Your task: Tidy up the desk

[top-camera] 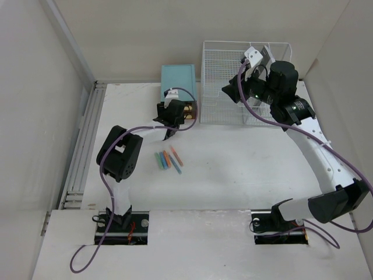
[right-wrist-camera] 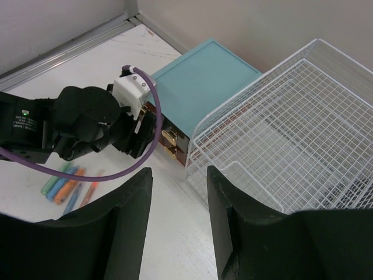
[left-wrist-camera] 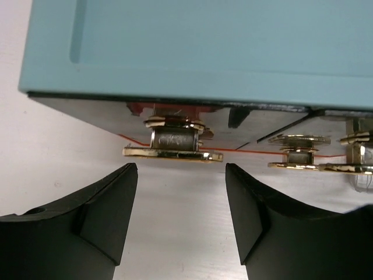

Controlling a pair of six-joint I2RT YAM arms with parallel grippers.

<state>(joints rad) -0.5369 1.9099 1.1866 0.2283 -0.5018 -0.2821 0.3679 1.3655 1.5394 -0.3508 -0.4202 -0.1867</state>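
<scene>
Left tool [left-wrist-camera: 180, 175] spread wide, facing gold knob [left-wrist-camera: 172, 153] on teal box [left-wrist-camera: 204, 46]; right tool [right-wrist-camera: 179, 175] spread too, hovering by wire rack [right-wrist-camera: 280, 134].

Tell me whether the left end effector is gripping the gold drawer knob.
No, the left end effector is open, with the gold knob ahead of its fingertips, untouched.

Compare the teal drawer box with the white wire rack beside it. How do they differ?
The teal drawer box has solid walls and a closed flat top; the white wire rack is see-through mesh, open above. The rack is clearly wider than the box. The box has a dark front with gold knobs; the rack shows no handles. Both stand side by side at the far edge of the desk.
</scene>
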